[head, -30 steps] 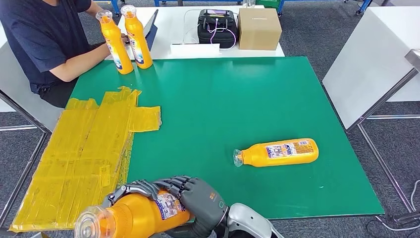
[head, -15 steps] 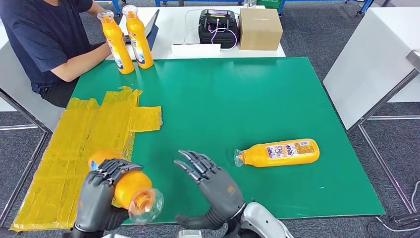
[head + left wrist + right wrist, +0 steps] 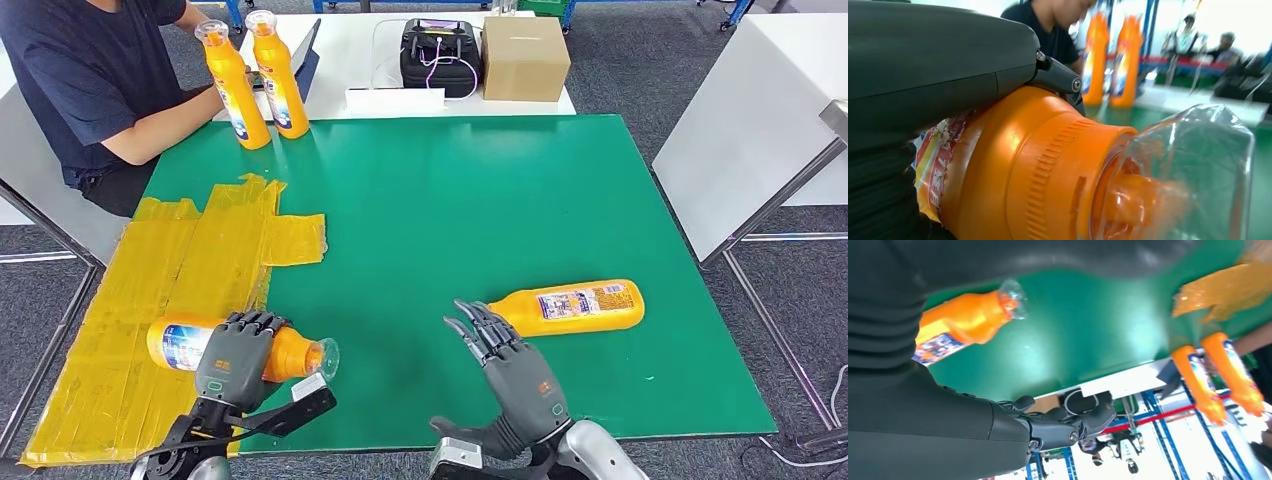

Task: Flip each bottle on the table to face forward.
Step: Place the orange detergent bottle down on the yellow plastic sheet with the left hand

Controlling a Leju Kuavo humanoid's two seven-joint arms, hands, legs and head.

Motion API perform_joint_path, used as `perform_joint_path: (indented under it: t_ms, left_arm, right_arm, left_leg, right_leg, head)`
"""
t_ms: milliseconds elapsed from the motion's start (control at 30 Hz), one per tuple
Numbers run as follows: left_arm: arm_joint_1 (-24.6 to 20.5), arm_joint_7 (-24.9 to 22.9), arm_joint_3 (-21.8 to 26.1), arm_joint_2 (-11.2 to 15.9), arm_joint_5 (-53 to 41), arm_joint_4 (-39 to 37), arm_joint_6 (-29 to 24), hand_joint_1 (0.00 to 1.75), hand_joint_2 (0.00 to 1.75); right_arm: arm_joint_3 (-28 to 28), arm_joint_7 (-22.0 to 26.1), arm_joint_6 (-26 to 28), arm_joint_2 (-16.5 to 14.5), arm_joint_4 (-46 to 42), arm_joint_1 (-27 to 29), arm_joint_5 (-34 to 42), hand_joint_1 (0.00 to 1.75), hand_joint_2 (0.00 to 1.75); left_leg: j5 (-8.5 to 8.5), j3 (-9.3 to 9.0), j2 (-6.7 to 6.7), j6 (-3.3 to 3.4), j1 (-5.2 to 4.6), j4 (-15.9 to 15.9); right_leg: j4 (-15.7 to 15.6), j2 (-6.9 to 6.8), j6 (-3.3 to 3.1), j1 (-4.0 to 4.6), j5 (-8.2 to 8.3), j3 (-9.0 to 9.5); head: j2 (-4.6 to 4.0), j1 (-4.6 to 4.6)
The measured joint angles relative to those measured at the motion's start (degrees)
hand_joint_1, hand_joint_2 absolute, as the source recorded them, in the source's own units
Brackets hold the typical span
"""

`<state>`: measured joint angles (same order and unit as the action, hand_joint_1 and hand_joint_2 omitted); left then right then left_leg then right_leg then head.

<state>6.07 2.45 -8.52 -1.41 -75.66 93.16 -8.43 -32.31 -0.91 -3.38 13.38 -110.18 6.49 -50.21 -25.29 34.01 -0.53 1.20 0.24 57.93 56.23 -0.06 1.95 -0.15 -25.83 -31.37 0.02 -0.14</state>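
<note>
My left hand (image 3: 237,358) grips an orange bottle (image 3: 180,343) sideways above the table's near left, its clear cap (image 3: 325,357) pointing right; the left wrist view shows the cap (image 3: 1173,175) and orange shoulder (image 3: 1028,165) close up. A second orange bottle (image 3: 565,307) lies on its side at the near right, label up, cap to the left. My right hand (image 3: 515,375) hovers open just short of it, fingers spread toward its cap end. Two more orange bottles (image 3: 255,80) stand upright at the far left corner.
A person in a dark shirt (image 3: 90,80) sits at the far left with an arm by the standing bottles. Yellow sheeting (image 3: 170,290) covers the table's left part. A black case (image 3: 438,55) and a cardboard box (image 3: 524,57) sit on the white table behind.
The bottle passed from my right hand to my left, which has lowered it sideways over the yellow sheeting. My right hand opened and moved right toward the lying bottle.
</note>
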Motion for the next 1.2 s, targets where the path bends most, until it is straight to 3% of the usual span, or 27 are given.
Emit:
perform_joint_path:
  t_ms: [167, 300, 333, 433, 467, 500, 633, 900, 1067, 1200]
  left_arm:
    - [-6.8, -5.3, -0.1, 1.9, -2.3, -10.2, 3.7, 1.75, 1.75]
    - [-11.5, -6.3, -0.2, 3.1, -2.4, -14.6, 5.6, 1.75, 1.75]
    - [-11.9, -6.3, -0.2, 3.3, -2.4, -15.2, 5.7, 1.59, 1.75]
    - [-12.6, -6.5, -0.6, 3.7, -2.4, -16.3, 5.9, 0.28, 1.75]
    - [-12.7, -6.6, -0.8, 3.8, -2.4, -16.6, 6.1, 0.0, 1.75]
    - [-12.7, -6.8, -0.9, 3.9, -2.5, -16.8, 6.2, 0.0, 1.75]
    - [-12.2, -7.5, -1.3, 4.1, -3.3, -17.5, 4.2, 0.0, 0.0]
    - [-13.0, -7.5, -2.4, 5.3, -1.9, -16.4, 3.9, 0.0, 0.0]
    - [-13.1, -6.6, -2.7, 7.6, 1.1, -13.3, 5.3, 0.0, 0.0]
    - [-12.4, -3.6, -2.7, 8.9, 7.5, -10.3, 4.0, 0.0, 0.0]
  right_arm:
    - [1.9, -2.8, -3.4, 4.0, 0.9, -3.8, -0.7, 0.0, 1.75]
    - [3.3, -4.4, -6.7, 7.1, 2.2, -8.9, 0.7, 0.0, 1.75]
    - [3.5, -4.4, -7.0, 7.5, 2.4, -9.5, 0.8, 0.0, 1.75]
    - [3.7, -4.6, -7.2, 8.3, 3.0, -10.4, 0.9, 0.0, 1.75]
    - [3.7, -5.0, -7.6, 8.5, 3.2, -10.6, 1.1, 0.0, 1.75]
    - [3.8, -5.6, -8.1, 8.7, 3.5, -10.9, 1.3, 0.0, 1.75]
    - [4.8, -7.0, -9.9, 9.0, 8.7, -12.3, 2.3, 0.0, 1.75]
    - [7.1, -6.9, -13.1, 9.7, 22.4, -19.4, 5.2, 0.0, 1.75]
    - [7.8, -5.9, -15.6, 11.2, 29.4, -22.9, 7.4, 0.0, 1.75]
    - [7.8, -5.1, -15.7, 12.9, 32.0, -23.8, 7.6, 0.0, 1.75]
  left_leg:
    - [0.09, 0.03, 0.04, 0.03, -0.01, 0.0]
    - [0.19, 0.03, 0.0, 0.1, -0.03, 0.0]
    - [0.2, 0.03, 0.0, 0.1, -0.04, 0.0]
    - [0.19, 0.08, 0.0, 0.1, -0.05, 0.0]
    - [0.19, 0.11, 0.0, 0.1, -0.05, 0.0]
    - [0.18, 0.14, 0.0, 0.1, -0.05, 0.0]
    - [0.18, 0.23, -0.01, 0.09, -0.04, 0.0]
    - [0.3, 0.27, -0.03, 0.17, -0.05, 0.0]
    - [0.3, 0.29, -0.04, 0.18, -0.06, 0.1]
    - [0.3, 0.34, -0.06, 0.18, -0.06, 0.1]
  right_leg:
    - [0.0, 0.04, 0.07, 0.0, 0.08, -0.04]
    - [0.0, 0.02, 0.14, -0.04, 0.13, 0.01]
    - [0.0, 0.02, 0.15, -0.05, 0.14, 0.01]
    - [0.0, 0.02, 0.16, -0.06, 0.14, -0.03]
    - [0.0, 0.02, 0.16, -0.06, 0.14, -0.05]
    - [0.0, 0.02, 0.17, -0.06, 0.14, -0.08]
    - [0.0, 0.01, 0.16, -0.05, 0.14, -0.15]
    - [0.0, 0.0, 0.22, -0.06, 0.2, -0.18]
    - [0.0, -0.01, 0.24, -0.07, 0.21, -0.19]
    - [0.0, -0.03, 0.24, -0.06, 0.2, -0.23]
  head:
    - [0.0, -0.01]
    - [0.0, 0.01]
    - [0.0, 0.01]
    - [0.0, -0.02]
    - [0.0, -0.02]
    - [0.0, -0.02]
    - [0.0, -0.01]
    - [0.0, 0.0]
    - [0.0, -0.01]
    - [0.0, -0.02]
